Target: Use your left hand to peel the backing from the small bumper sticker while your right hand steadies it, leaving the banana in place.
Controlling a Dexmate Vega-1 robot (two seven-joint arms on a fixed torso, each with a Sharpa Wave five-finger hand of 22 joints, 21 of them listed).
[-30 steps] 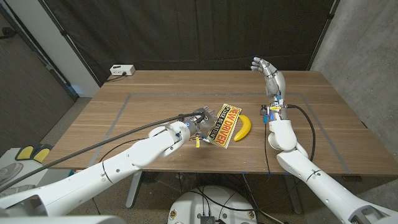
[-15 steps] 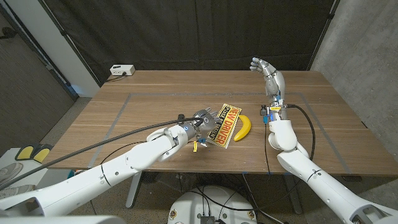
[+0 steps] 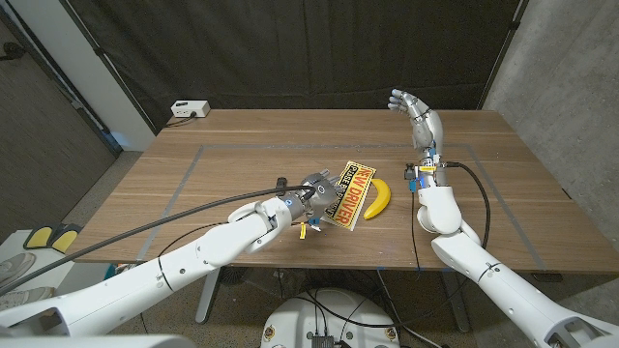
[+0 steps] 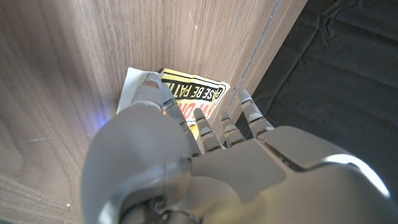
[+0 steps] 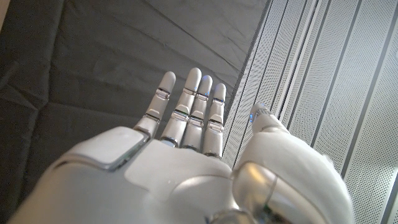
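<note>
The small bumper sticker (image 3: 352,192), yellow and black with a white backing, lies on the wooden table (image 3: 242,155) near its front middle. A banana (image 3: 378,197) lies right beside it, touching its right edge. My left hand (image 3: 314,195) is at the sticker's left end, fingers spread over it. In the left wrist view its fingertips (image 4: 198,118) rest on the sticker (image 4: 189,91) and the thumb sits at the white backing's corner; no pinch shows. My right hand (image 3: 414,108) is raised above the table's far right, fingers apart and holding nothing. The right wrist view shows that hand (image 5: 186,124) against a dark curtain.
A white box (image 3: 190,109) sits at the table's back left corner. Grey tape lines (image 3: 184,179) mark a rectangle on the tabletop. A black cable runs along my left arm. The table's front edge lies just behind my left wrist.
My left hand has crept a little to the right, further onto the sticker's left end. The right hand, sticker and banana have not moved.
</note>
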